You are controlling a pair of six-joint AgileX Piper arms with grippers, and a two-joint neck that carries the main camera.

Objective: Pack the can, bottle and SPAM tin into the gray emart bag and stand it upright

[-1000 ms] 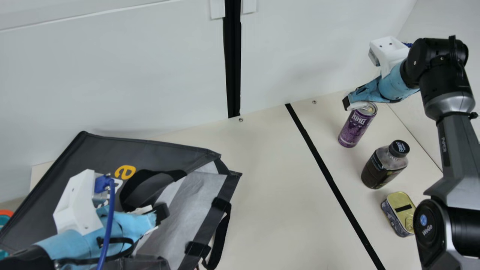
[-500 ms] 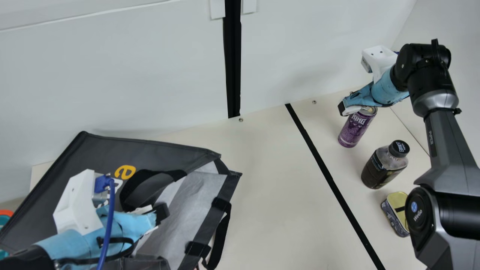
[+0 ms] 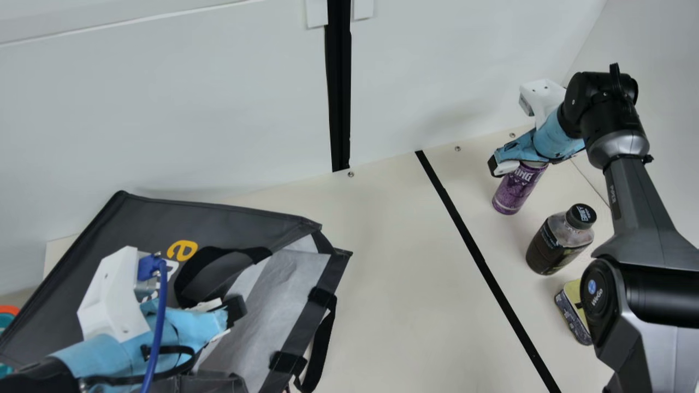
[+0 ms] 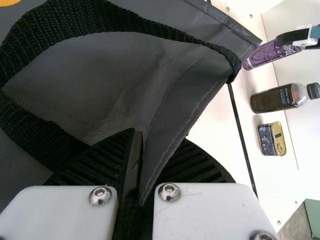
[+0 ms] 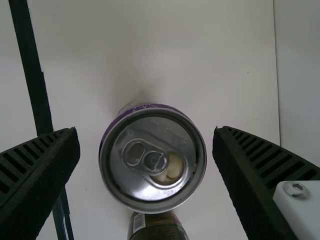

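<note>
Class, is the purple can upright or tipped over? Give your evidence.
Upright. In the main view the purple can stands on its base, and the right wrist view looks down onto its lid.

can (image 3: 513,194): purple, silver top | bottle (image 3: 550,251): dark, black cap | tin (image 4: 267,141): gold lid | bag (image 3: 147,221): gray, yellow letter

Right tool (image 3: 504,167) spread | can (image 5: 150,157) between fingers (image 5: 245,185), untouched | bottle (image 5: 157,229) near
</note>
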